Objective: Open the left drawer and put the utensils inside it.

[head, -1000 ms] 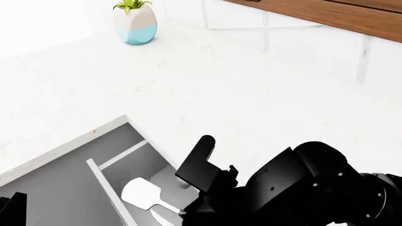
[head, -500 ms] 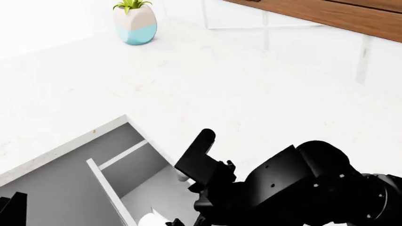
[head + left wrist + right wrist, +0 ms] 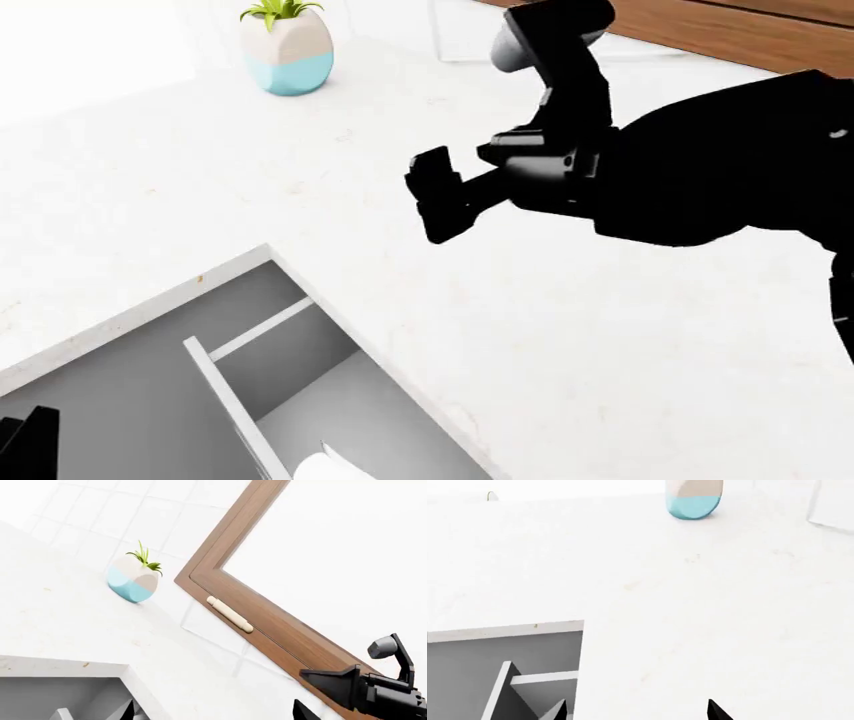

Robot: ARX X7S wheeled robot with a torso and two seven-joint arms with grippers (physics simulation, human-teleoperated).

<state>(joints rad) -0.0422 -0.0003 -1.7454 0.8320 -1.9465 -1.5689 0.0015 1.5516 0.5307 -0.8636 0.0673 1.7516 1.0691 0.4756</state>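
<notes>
- Since the earlier head-view frames, the right arm has risen out of the left drawer (image 3: 320,400) and now hangs high over the white counter (image 3: 267,190); the right gripper (image 3: 487,125) holds nothing, its fingers spread apart.
- Head view: the drawer stands pulled open at the lower left, grey inside, with a thin divider (image 3: 234,400) running through it. A pale rounded shape (image 3: 324,468) lies on the drawer floor at the bottom edge, most likely the spatula blade, though too little shows to be sure. The knife cannot be made out. A potted plant (image 3: 286,45) in a white and blue vase sits far back on the counter, near a brown window frame (image 3: 721,30). A sliver of black at the bottom left corner is part of the left arm.
- Left wrist view: the plant (image 3: 135,577) stands on the counter beside the wooden frame (image 3: 267,615); a corner of the open drawer (image 3: 67,697) shows below. The right gripper (image 3: 360,680) appears at the far edge. Whether the left gripper is apart or together cannot be told.
- Right wrist view: two dark fingertips (image 3: 712,711) sit well apart above the counter, the drawer (image 3: 507,655) and its divider just beside them.
</notes>
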